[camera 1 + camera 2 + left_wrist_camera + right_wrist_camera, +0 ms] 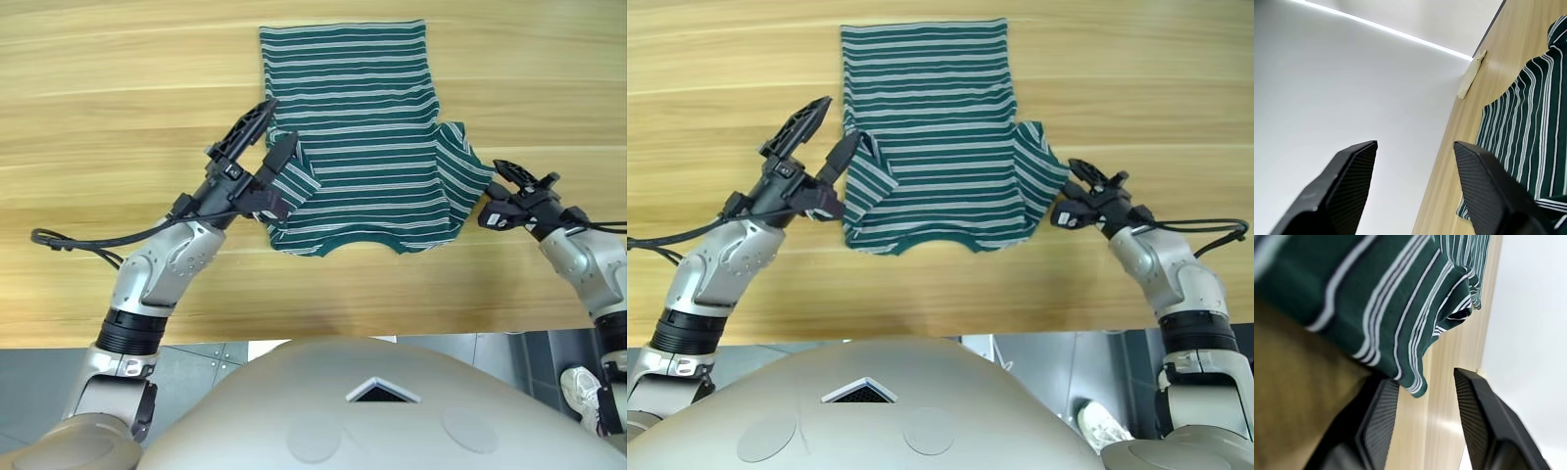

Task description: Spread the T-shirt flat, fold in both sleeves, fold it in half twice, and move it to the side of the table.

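**Striped T-shirt on table, both grippers open at its sleeves**

- T-shirt (pixel 362 127) – green with pale stripes. It lies flat on the wooden table (pixel 118 98), about midway between the table's left and right sides. The collar (pixel 362 238) is toward the near edge and the hem (pixel 343 27) toward the far edge.
- Left sleeve (pixel 299 181) – lies turned in over the body of the shirt.
- Right sleeve (pixel 460 162) – spread outward, past the body's side edge.
- Left gripper (pixel 266 137) – fingers spread wide and pointing toward the far edge, with nothing between them. One finger is over bare wood just off the shirt's left edge, the other over the left sleeve. Whether that finger touches the cloth cannot be told.
- Right gripper (pixel 495 191) – at the outer edge of the right sleeve, low over the table. The fingers are apart. In the right wrist view the sleeve's striped edge hangs just by one finger (pixel 1381 426), with the gap to the other finger left open. No grip on the cloth is visible.
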You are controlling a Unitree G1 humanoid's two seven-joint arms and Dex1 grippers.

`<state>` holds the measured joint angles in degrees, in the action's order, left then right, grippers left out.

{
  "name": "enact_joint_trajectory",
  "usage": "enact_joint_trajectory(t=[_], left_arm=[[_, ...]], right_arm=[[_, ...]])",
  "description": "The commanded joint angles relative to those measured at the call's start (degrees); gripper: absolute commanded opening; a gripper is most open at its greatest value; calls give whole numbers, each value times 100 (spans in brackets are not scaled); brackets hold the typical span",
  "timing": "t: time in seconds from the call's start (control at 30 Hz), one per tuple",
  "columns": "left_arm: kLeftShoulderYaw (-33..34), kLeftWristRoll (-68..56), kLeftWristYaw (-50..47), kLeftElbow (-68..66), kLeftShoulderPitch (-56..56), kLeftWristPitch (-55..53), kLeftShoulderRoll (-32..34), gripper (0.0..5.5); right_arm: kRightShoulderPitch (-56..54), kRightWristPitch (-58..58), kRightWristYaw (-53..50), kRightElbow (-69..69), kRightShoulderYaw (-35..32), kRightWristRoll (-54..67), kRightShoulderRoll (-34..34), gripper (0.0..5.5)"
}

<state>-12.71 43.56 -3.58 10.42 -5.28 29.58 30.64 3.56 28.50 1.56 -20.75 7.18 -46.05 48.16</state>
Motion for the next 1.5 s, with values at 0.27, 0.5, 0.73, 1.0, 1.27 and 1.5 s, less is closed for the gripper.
enact_joint_trajectory(t=[0.27,0.5,0.73,1.0,1.27,1.5], left_arm=[[-35,118,59,-16,-115,-39,-9,296],[-46,123,59,-44,-125,-21,-16,296],[-55,112,42,-107,-138,34,-3,296],[-133,146,47,-260,-143,92,14,296],[-195,157,65,-307,-151,76,15,296],[-295,189,106,-362,-151,68,18,296]], right_arm=[[-82,-49,-12,-242,437,39,99,94],[-36,-33,-11,-212,500,160,145,1],[130,277,-142,411,395,604,37,1],[296,69,1,1706,-33,1131,-252,1],[337,53,421,2227,187,1124,-409,1],[19,92,702,1883,761,704,-658,28]])
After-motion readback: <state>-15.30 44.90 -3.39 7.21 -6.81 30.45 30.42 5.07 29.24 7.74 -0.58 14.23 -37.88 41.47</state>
